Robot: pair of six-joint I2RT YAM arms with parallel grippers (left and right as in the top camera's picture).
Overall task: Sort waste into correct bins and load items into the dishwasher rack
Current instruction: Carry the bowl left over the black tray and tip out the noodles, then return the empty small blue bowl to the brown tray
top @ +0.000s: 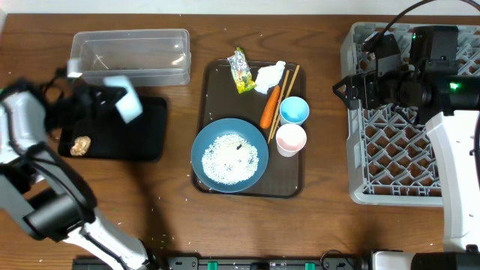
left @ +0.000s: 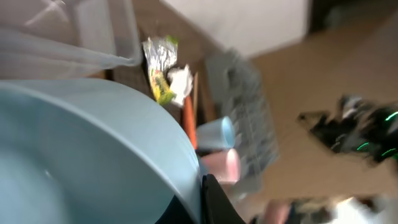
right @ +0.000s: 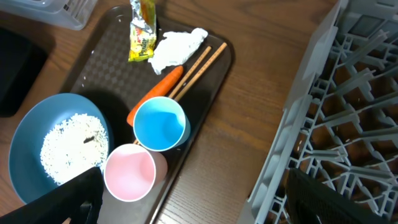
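As the left gripper (top: 112,96) clamps the rim of a small light blue round dish (top: 129,101), the dish hangs steeply tipped over the shallow black rectangular tray (top: 146,139). That's a dumping tilt, I'd judge, with the small brown food lump (top: 80,145) lying below. From overhead its rim slants upper left to lower right. The right gripper (top: 349,86) hovers at the grey lattice rack (top: 390,161) with jaws wide and empty.

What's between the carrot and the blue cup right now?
The chopsticks lie between the carrot and the blue cup, clearest in the overhead view.
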